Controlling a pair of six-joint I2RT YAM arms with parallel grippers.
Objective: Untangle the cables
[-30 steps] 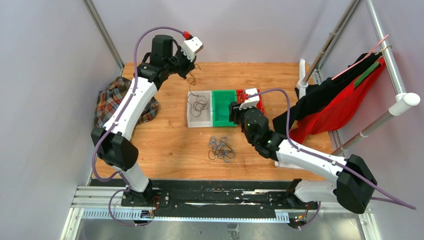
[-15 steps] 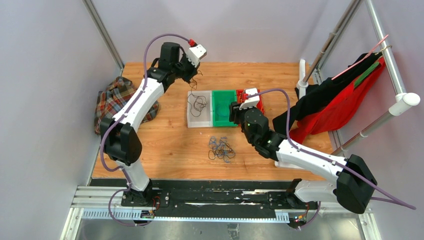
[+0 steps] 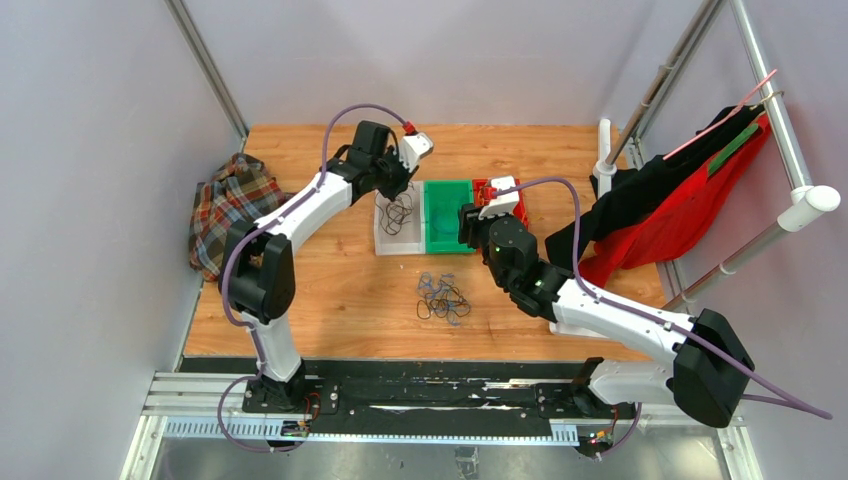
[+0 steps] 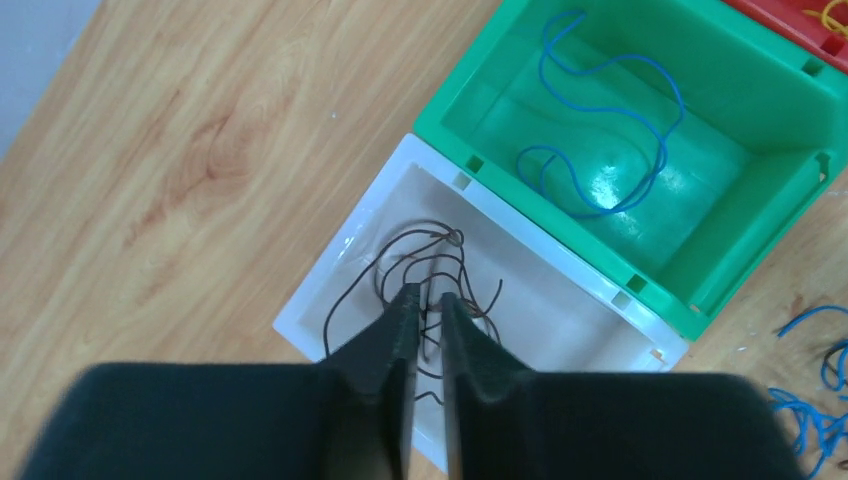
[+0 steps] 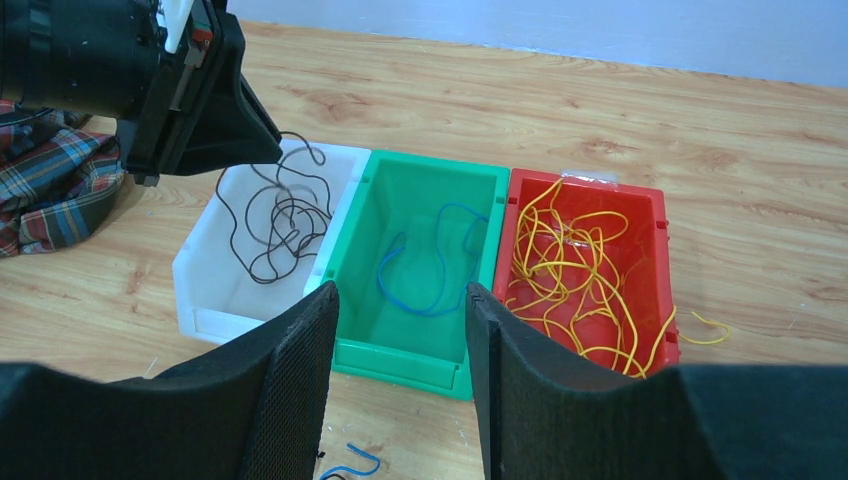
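Left wrist view, lower centre: black cable point(image 4: 452, 236) is being let go by left tool point(image 4: 425, 300) over white bin point(image 4: 560, 310); it could be snagged and dragged out

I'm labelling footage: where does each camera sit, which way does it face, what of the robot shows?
Top external: above and behind the bases, looking down on the table; both arms show.
Left wrist: looks down past the left gripper at the white bin and green bin.
Right wrist: looks forward past the open right gripper at those bins, the left gripper.
Shared: both wrist views show the black cable and white bin.
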